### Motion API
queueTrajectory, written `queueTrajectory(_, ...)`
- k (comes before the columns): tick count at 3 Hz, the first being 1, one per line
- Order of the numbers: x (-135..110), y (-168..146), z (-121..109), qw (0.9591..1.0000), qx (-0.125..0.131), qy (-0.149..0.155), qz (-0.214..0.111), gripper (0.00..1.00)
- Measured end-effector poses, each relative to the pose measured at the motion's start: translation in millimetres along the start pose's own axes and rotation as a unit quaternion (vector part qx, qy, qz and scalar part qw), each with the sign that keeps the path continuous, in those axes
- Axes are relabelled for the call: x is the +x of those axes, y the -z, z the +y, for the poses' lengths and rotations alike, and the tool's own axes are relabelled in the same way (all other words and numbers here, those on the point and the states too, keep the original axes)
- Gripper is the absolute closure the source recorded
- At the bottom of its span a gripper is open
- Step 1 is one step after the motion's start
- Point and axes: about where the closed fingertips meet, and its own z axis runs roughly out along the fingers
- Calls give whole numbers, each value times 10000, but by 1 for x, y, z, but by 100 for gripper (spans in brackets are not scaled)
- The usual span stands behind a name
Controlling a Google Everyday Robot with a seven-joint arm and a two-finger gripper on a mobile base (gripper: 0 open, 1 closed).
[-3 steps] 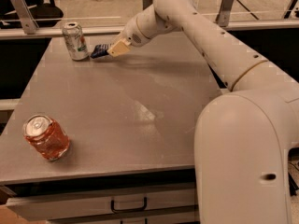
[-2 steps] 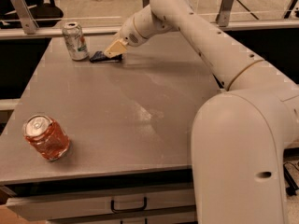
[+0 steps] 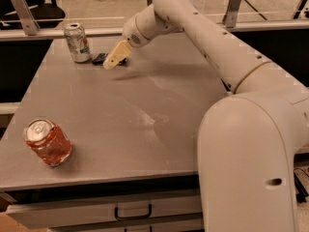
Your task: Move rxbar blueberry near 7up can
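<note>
The 7up can [image 3: 78,42] stands upright at the far left of the grey table [image 3: 120,110]. The rxbar blueberry [image 3: 100,58] lies flat on the table just right of the can, dark navy, partly hidden behind my gripper. My gripper [image 3: 114,59], with pale tan fingers, hangs over the bar's right end at the far side of the table, reaching in from the right.
An orange-red can [image 3: 47,142] stands upright near the table's front left corner. My white arm and base [image 3: 251,144] fill the right side. A drawer with a handle [image 3: 133,211] sits under the front edge. Metal rails run behind the table.
My gripper has moved slightly left toward the 7up can. The dark bar lies beside the can.
</note>
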Motion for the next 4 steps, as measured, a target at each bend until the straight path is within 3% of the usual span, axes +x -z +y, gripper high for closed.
queueTrajectory(1, 9, 47, -9, 9993, 334, 142, -9, 0)
queueTrajectory(2, 26, 134, -17, 9961, 807, 342, -19, 0)
queueTrajectory(3, 36, 228, -16, 9905, 1219, 644, -20, 0)
queueTrajectory(4, 44, 231, -17, 9902, 1245, 635, 15, 0)
